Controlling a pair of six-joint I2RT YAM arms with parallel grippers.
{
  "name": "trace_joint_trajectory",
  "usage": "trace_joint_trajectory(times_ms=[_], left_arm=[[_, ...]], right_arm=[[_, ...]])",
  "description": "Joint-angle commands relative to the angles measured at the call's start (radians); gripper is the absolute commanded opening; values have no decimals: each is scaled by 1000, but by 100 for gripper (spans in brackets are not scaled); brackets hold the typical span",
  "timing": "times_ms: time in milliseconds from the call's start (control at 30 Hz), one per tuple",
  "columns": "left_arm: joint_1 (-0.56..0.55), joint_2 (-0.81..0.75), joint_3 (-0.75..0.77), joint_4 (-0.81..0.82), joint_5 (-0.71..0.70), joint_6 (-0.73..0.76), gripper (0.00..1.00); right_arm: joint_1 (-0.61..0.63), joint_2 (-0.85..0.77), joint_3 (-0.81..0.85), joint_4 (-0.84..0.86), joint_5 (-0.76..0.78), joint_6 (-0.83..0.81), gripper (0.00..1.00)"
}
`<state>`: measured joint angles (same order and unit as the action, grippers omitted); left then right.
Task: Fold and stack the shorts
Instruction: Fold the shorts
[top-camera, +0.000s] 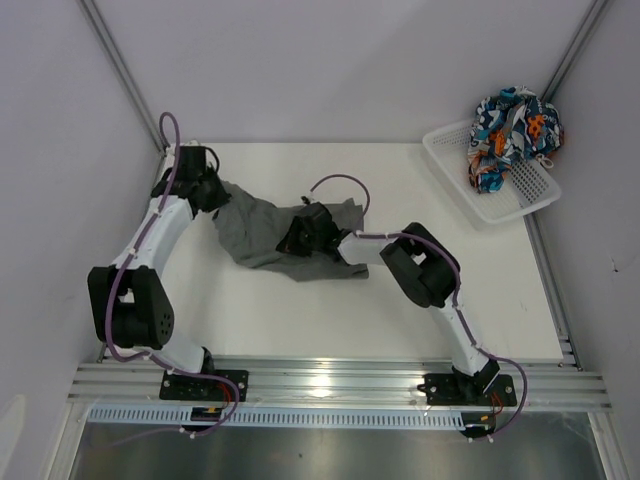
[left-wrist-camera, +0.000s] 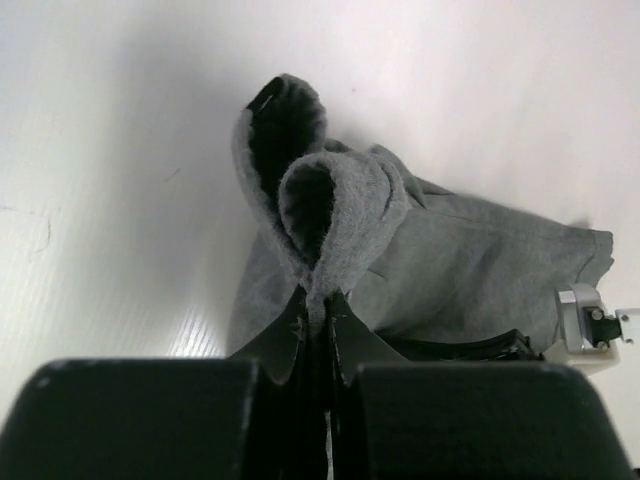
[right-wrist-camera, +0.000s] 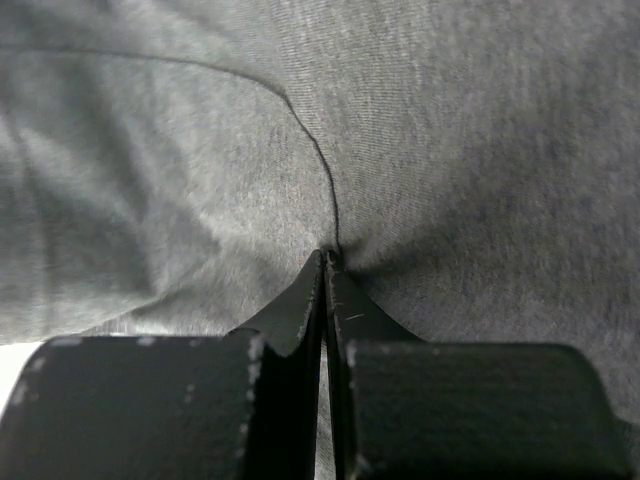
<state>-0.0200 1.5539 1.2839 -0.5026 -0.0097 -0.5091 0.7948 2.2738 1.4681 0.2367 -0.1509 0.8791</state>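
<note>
Early days: the grey shorts (top-camera: 262, 232) lie rumpled and unfolded left of centre on the table (top-camera: 400, 320), the left gripper (left-wrist-camera: 318, 305) and right gripper (right-wrist-camera: 325, 265) both clamped on their cloth, while the patterned shorts (top-camera: 515, 130) sit bunched in the basket (top-camera: 450, 172) at upper right, nothing stacked.

1. Top view: bright, even overhead light; glare on the aluminium rail (top-camera: 320, 385); soft, faint shadows on the white table (top-camera: 300, 320).
2. Left wrist: table blown out to near white; grey shorts (left-wrist-camera: 460, 270) sharp; left gripper (left-wrist-camera: 318, 312) base blurred.
3. Right wrist: dimmer; cloth weave crisp; shadowed folds at left.
</note>
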Motion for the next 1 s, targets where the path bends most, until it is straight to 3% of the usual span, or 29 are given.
trace_joint_trajectory(times_ms=[0,167,400,767,967], left_arm=[[-64,-41,54,-74,-105,47,4],[-136,-66,35,-126,-183,61,2],[-230,-195,-12,-129,-206,52,2],[-373,-406,-149,-73,-348,67,4],[-414,-403,-237,-10,-366,49,3]], right_arm=[[114,55,34,-96,50,38,0],[196,55,70,-108,65,38,0],[167,62,170,-163,19,41,0],[72,113,149,-82,-252,92,0],[12,167,259,-181,-416,0,0]])
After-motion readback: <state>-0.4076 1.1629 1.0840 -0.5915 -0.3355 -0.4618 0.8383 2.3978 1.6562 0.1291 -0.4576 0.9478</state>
